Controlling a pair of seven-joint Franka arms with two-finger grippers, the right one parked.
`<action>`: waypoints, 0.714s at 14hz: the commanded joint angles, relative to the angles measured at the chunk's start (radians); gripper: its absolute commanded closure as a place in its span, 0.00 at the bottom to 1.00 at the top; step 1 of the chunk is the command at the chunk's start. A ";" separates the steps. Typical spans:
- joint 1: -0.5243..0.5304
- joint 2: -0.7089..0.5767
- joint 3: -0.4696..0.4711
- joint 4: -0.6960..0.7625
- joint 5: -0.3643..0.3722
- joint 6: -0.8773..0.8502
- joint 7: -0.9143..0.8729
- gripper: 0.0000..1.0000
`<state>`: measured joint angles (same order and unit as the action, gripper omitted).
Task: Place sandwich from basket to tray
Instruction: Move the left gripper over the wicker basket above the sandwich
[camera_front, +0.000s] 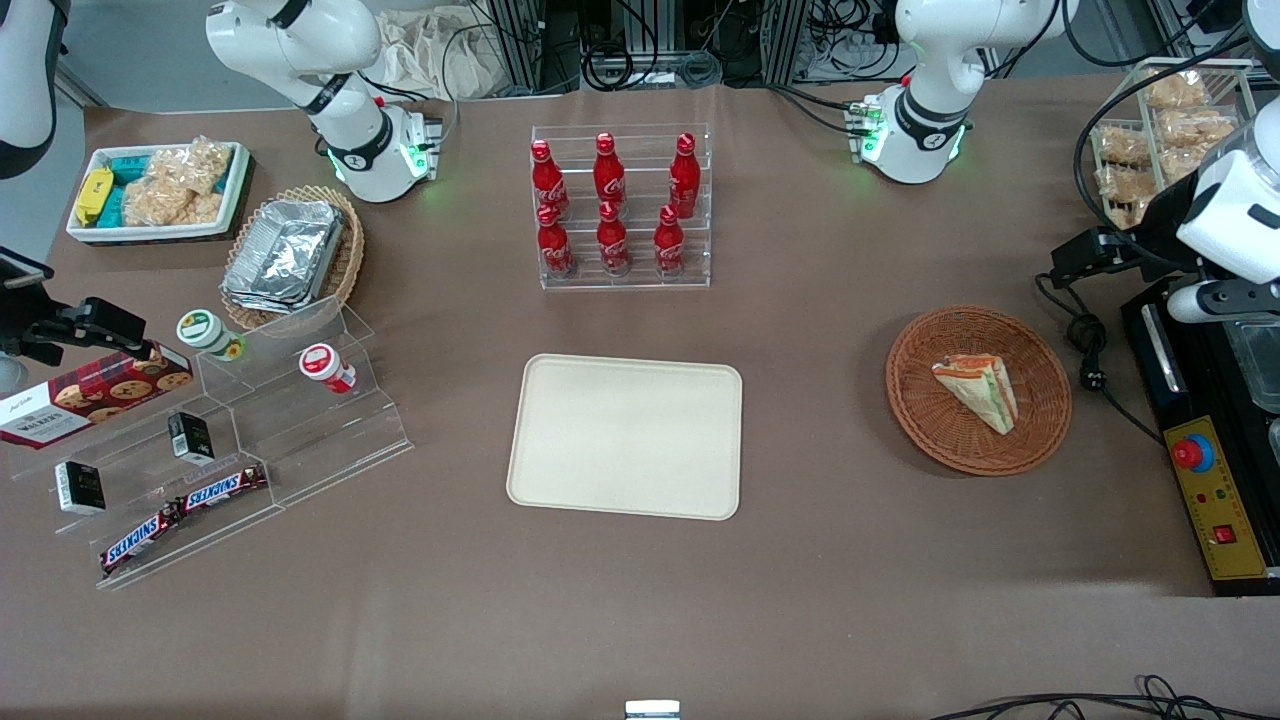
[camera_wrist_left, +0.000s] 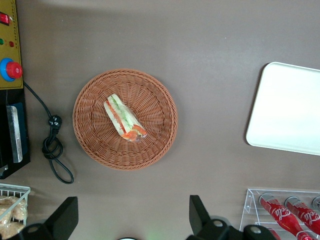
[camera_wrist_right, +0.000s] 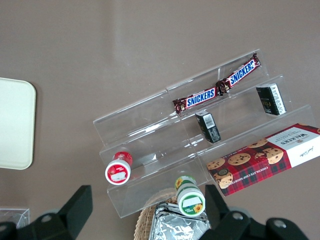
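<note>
End effector (camera_wrist_left: 131, 220) hanging high above the bench (camera_front: 800, 580), fingers spread wide apart and gripping nothing, near the basket (camera_wrist_left: 95, 90). Sandwich (camera_wrist_left: 124, 118) lying on its side inside the basket, toward the working arm's end of the bench; tray (camera_front: 625, 435) sitting well apart, bare. The wedge is looking light, soft and easily crushed; gentle closure across its two flat bread faces, mid-length, is seeming safest.

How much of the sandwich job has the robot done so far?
Nothing is done yet. The sandwich lies in the basket, and the tray has nothing on it. The gripper is open, high above the basket, holding nothing. Left to do: grab the sandwich, carry it over, and put it on the tray.
</note>
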<state>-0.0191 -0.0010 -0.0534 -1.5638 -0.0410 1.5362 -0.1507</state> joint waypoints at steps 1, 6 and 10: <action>-0.007 0.015 0.006 0.035 0.019 -0.024 0.004 0.00; -0.005 0.018 0.007 0.005 0.015 -0.024 -0.189 0.00; 0.017 0.004 0.013 -0.135 0.013 0.034 -0.268 0.00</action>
<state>-0.0164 0.0180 -0.0464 -1.6307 -0.0357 1.5358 -0.3899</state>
